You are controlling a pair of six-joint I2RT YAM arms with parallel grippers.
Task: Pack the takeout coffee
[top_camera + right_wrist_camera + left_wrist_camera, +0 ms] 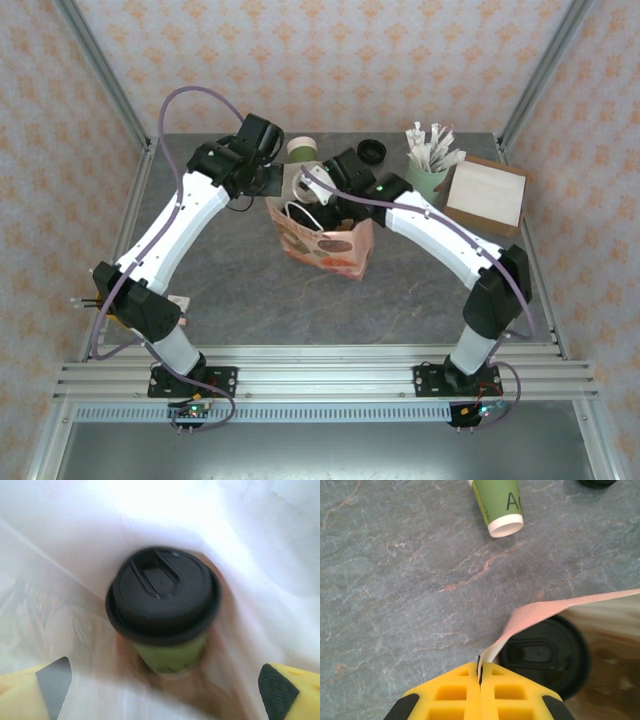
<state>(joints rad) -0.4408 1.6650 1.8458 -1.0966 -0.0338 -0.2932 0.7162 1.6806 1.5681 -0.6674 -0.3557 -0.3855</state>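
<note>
Top view: the left tool point(272, 182) meets the bag point(335, 250) rim. Left wrist: it is clamped on that paper edge. Right wrist: the right tool point(165, 685) hangs apart over the lidded cup point(162, 597) inside the bag; placing looks done, and next comes a straight withdrawal.

A lidded cup point(165, 655), green-walled under its round black cap, stood upright inside the bag point(335, 245). Another cup point(301, 149), dark green with a cream-white base, stood upside down on the table point(220, 290) just behind the bag's left part. A loose lid point(372, 151), round and black, lay flat behind the bag's right end, apart from the upside-down cup.
</note>
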